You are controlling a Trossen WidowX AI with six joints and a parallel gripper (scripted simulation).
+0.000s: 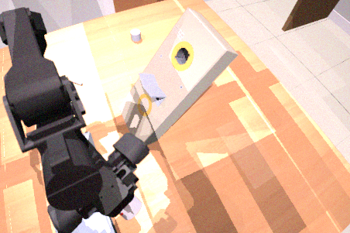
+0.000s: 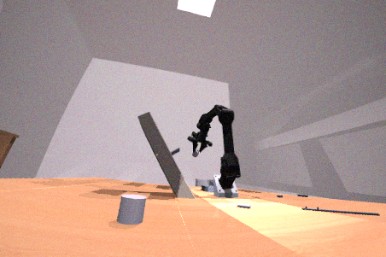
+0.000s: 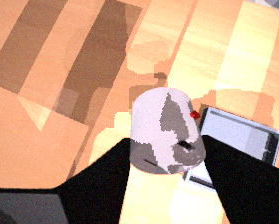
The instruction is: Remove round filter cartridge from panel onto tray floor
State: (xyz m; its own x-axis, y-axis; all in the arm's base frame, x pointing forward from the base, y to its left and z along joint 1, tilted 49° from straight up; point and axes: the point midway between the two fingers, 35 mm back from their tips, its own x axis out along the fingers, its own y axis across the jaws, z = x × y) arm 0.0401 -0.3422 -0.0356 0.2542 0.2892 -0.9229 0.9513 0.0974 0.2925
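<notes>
Right now my pincer (image 3: 166, 150) is clamped on the cartridge (image 3: 162, 127), its two black fingers pressing the pale grey cylinder from either side. In the wrist view I look down past it: the cartridge's round face points toward the camera and shows a dark slot, and a small red mark sits on its upper right edge. It hangs in the air, touching nothing but the fingers.

Below the pincer and a little to its right lies the tray (image 3: 242, 135), a flat grey rectangle with a raised rim, resting on the wooden table (image 3: 65, 60). The cartridge is off to one side of the tray rather than over it, and well above it.

From the top view, the arm (image 1: 50, 97) folds toward the lower left, and the cartridge (image 1: 131, 207) peeks out pale beneath the wrist. Ahead of the pincer stands the panel (image 1: 182, 74), a tilted beige slab. Its round socket (image 1: 183, 56) has a yellow ring around it and gapes dark. A small grey flap (image 1: 152, 89) juts from the panel's face, nearer the pincer than the socket.

From the exterior view, the pincer (image 2: 197, 146) hangs high beside the leaning panel (image 2: 164, 159), apart from it. A separate grey cylinder (image 2: 131, 208) stands on the table on the panel's far side, well away from the pincer.
</notes>
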